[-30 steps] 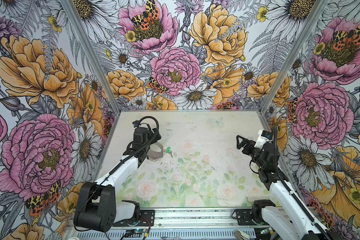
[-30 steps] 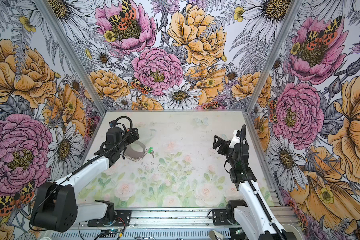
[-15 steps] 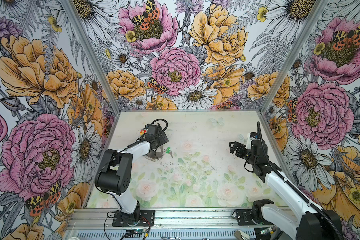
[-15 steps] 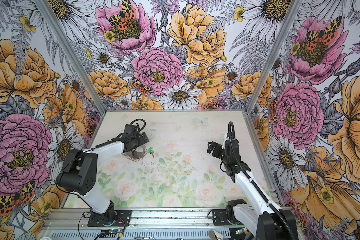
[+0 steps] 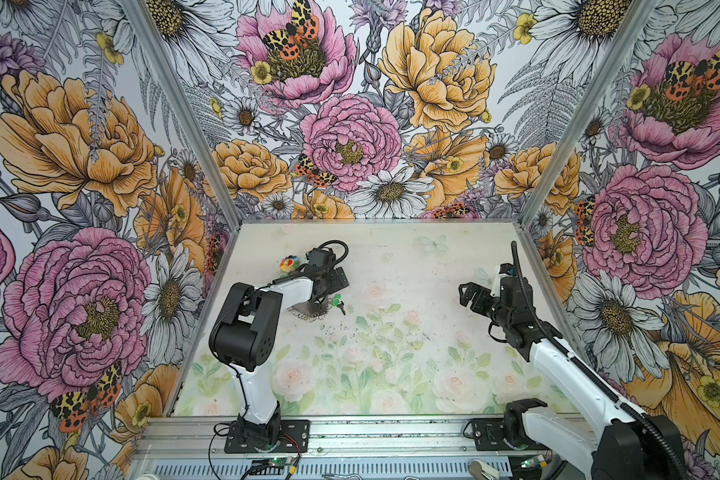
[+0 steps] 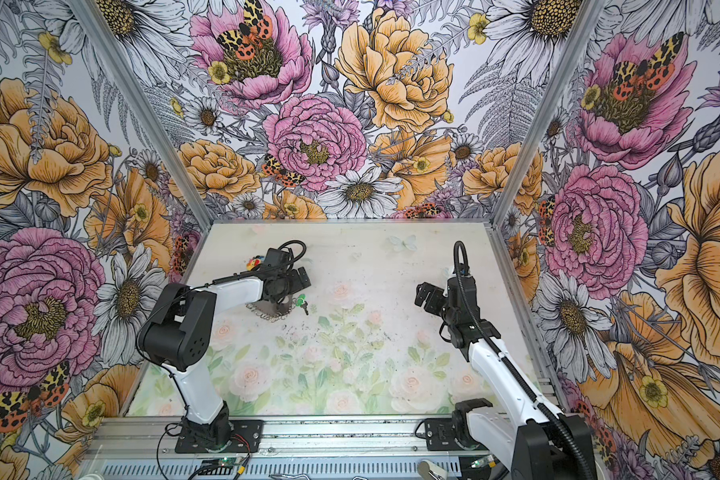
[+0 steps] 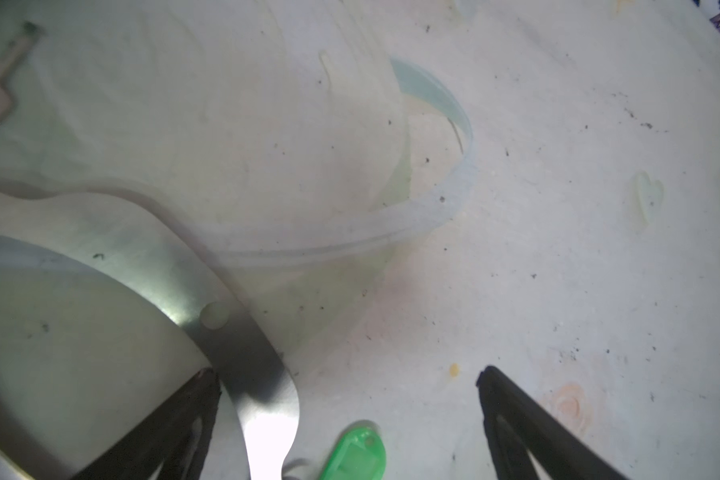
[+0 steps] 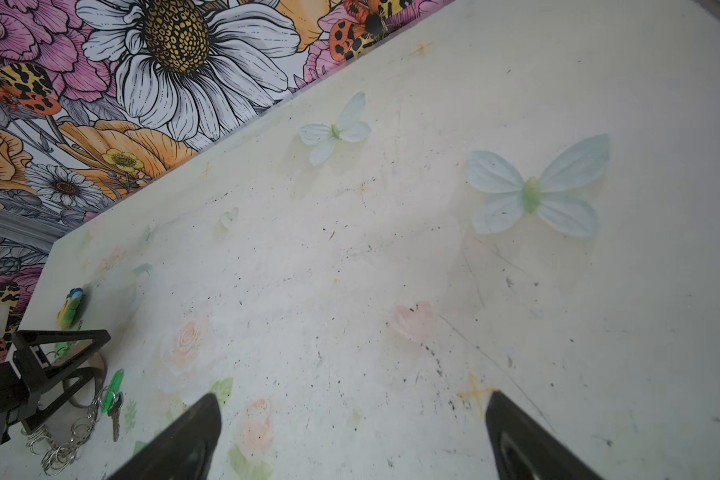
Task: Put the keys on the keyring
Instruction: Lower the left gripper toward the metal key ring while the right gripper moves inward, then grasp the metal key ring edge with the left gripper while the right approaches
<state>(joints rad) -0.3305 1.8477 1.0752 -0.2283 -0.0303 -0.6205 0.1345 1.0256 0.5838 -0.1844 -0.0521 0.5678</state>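
Your green-headed silver keys [image 5: 337, 301] lie beside the loop-fringed grey oval keyring [image 5: 308, 311], apparently unthreaded; left gripper [image 7: 346, 374] and right gripper [image 8: 352, 401] gape empty.

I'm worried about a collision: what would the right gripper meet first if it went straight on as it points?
Likely just bare table: nothing lies ahead of the open right gripper. The keys and keyring sit off to one side; depth is hard to judge.
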